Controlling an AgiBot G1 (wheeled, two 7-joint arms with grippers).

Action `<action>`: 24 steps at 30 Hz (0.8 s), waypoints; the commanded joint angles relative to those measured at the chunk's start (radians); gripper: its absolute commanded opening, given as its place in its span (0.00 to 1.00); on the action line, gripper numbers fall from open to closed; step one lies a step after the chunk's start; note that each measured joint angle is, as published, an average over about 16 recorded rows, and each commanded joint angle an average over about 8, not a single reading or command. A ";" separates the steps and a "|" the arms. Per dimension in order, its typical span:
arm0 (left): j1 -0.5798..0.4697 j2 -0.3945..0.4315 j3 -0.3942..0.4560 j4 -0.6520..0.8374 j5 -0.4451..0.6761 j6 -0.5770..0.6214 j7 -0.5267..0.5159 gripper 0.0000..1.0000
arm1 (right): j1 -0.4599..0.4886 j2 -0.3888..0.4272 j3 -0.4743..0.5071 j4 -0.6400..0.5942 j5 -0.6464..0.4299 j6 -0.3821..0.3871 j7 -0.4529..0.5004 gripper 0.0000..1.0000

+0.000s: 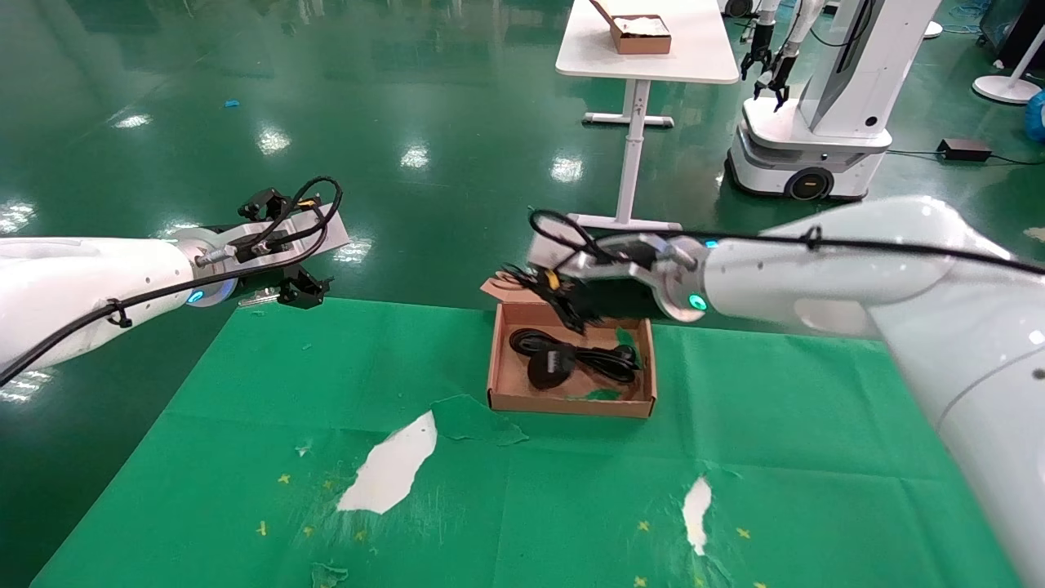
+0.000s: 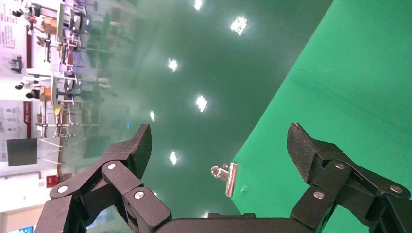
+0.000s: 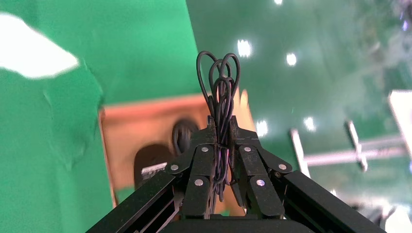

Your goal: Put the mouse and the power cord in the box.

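The brown cardboard box (image 1: pixel 571 403) stands open on the green cloth, at the table's far edge. Inside it lie the black mouse (image 1: pixel 549 367), white label up (image 3: pixel 154 168), and the thick looped power cord (image 1: pixel 608 358). My right gripper (image 1: pixel 558 296) hovers over the box's far left corner, shut on a bundle of thin black cable loops (image 3: pixel 221 85) that stick out past its fingertips. This looks like the mouse's own cable. The box floor (image 3: pixel 126 131) shows below the right gripper (image 3: pixel 222 121). My left gripper (image 1: pixel 302 290) (image 2: pixel 221 141) hangs open and empty over the table's far left corner.
A metal clip (image 2: pixel 227 177) pins the cloth at the far left corner. White tears (image 1: pixel 392 469) (image 1: pixel 695 502) show in the cloth near me. Far off stand a white table with another brown box (image 1: pixel 641 34) and a second robot (image 1: pixel 816 122).
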 commanded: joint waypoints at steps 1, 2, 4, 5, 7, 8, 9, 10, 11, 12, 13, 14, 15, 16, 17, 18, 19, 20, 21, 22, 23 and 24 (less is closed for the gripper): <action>0.000 -0.002 0.002 -0.006 0.008 0.001 -0.010 1.00 | -0.009 0.001 -0.033 -0.012 0.005 0.032 0.024 0.18; 0.000 -0.002 0.002 -0.007 0.010 0.001 -0.013 1.00 | -0.011 0.001 -0.043 -0.018 0.003 0.044 0.031 0.30; 0.000 -0.004 0.003 -0.011 0.015 0.001 -0.019 1.00 | -0.015 0.001 -0.068 -0.032 -0.003 0.067 0.045 0.55; 0.000 -0.005 0.003 -0.012 0.016 0.001 -0.022 1.00 | -0.017 0.001 -0.079 -0.038 -0.007 0.076 0.049 0.68; 0.000 -0.006 0.004 -0.014 0.019 0.002 -0.025 1.00 | -0.019 0.000 -0.093 -0.048 -0.011 0.086 0.056 0.93; 0.000 -0.006 0.004 -0.014 0.020 0.002 -0.026 1.00 | -0.020 0.000 -0.097 -0.051 -0.012 0.089 0.057 1.00; 0.000 -0.007 0.004 -0.015 0.020 0.002 -0.026 1.00 | -0.020 0.000 -0.101 -0.054 -0.013 0.092 0.058 1.00; 0.000 -0.007 0.004 -0.015 0.021 0.002 -0.027 1.00 | -0.021 -0.001 -0.105 -0.057 -0.014 0.096 0.059 1.00; 0.000 -0.007 0.004 -0.016 0.022 0.002 -0.027 1.00 | -0.021 0.000 -0.106 -0.056 -0.016 0.096 0.059 1.00; 0.000 -0.007 0.004 -0.016 0.022 0.002 -0.027 1.00 | -0.021 0.000 -0.105 -0.055 -0.016 0.095 0.058 1.00; 0.000 -0.007 0.004 -0.016 0.021 0.002 -0.027 1.00 | -0.021 0.000 -0.103 -0.054 -0.016 0.094 0.058 1.00; 0.000 -0.007 0.004 -0.015 0.021 0.002 -0.027 1.00 | -0.021 0.000 -0.101 -0.053 -0.016 0.093 0.057 1.00; 0.000 -0.007 0.004 -0.015 0.021 0.002 -0.026 1.00 | -0.021 0.001 -0.099 -0.052 -0.016 0.092 0.057 1.00; 0.000 -0.006 0.004 -0.015 0.021 0.002 -0.026 1.00 | -0.020 0.001 -0.098 -0.051 -0.015 0.090 0.056 1.00; 0.000 -0.006 0.004 -0.015 0.021 0.002 -0.026 1.00 | -0.020 0.001 -0.096 -0.049 -0.015 0.089 0.056 1.00; 0.000 -0.006 0.004 -0.015 0.020 0.002 -0.025 1.00 | -0.020 0.001 -0.095 -0.048 -0.015 0.088 0.056 1.00; 0.000 -0.006 0.004 -0.014 0.020 0.002 -0.025 1.00 | -0.020 0.001 -0.093 -0.047 -0.014 0.087 0.055 1.00; 0.000 -0.006 0.004 -0.014 0.020 0.002 -0.025 1.00 | -0.020 0.001 -0.092 -0.046 -0.014 0.086 0.055 1.00; 0.000 -0.006 0.004 -0.014 0.020 0.002 -0.025 1.00 | -0.020 0.002 -0.091 -0.046 -0.014 0.084 0.055 1.00; 0.000 -0.006 0.004 -0.014 0.019 0.002 -0.024 1.00 | -0.020 0.002 -0.090 -0.045 -0.013 0.084 0.054 1.00; 0.001 -0.006 0.004 -0.014 0.019 0.002 -0.024 1.00 | -0.019 0.002 -0.089 -0.044 -0.013 0.083 0.054 1.00; 0.001 -0.005 0.004 -0.014 0.019 0.002 -0.024 1.00 | -0.019 0.002 -0.087 -0.043 -0.013 0.081 0.054 1.00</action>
